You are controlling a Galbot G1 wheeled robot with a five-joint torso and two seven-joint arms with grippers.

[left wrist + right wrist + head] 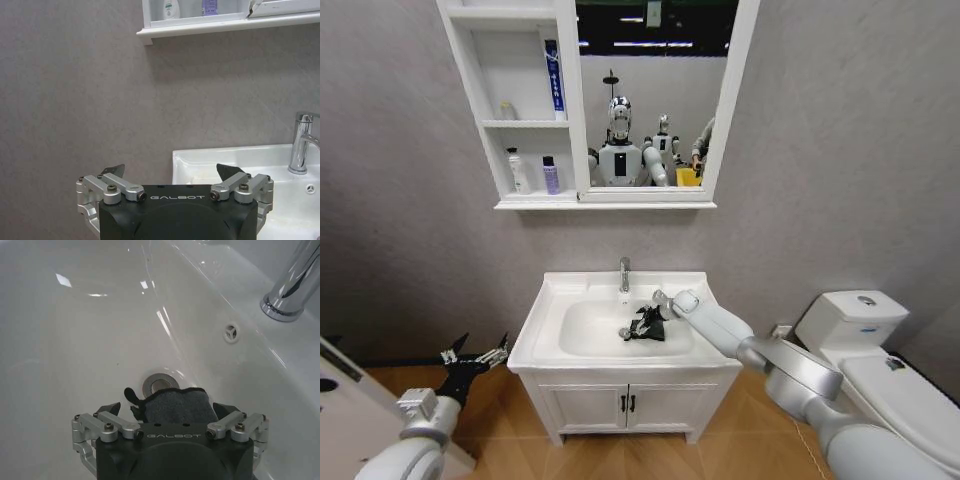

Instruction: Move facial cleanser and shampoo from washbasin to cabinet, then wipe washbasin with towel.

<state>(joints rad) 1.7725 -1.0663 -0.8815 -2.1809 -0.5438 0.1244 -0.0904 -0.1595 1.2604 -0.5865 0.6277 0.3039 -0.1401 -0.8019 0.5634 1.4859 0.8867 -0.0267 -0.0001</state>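
the left gripper (478,357), marked "galbot", hangs low beside the vanity, fingers apart and empty. the right gripper (167,407) reaches into the washbasin (550,310) bowl, open at the dark grey towel (175,406) just beside the drain (159,385). above, the cabinet (525,204) holds bottles (551,176), labels unreadable.

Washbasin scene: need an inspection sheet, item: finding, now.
Surface: white washbasin, bowl with metal drain and chrome faucet; rim bare.
Job's things: dark towel down in the bowl by the drain; two bottles on the cabinet lower shelf, a blue tube above.
Clutter: nothing seen.
Grippers: right tool in the bowl, open at the towel; left tool open, empty, low beside the vanity.
Cables: nothing seen.
Surroundings: grey wall, mirror, toilet on the right, wooden floor.
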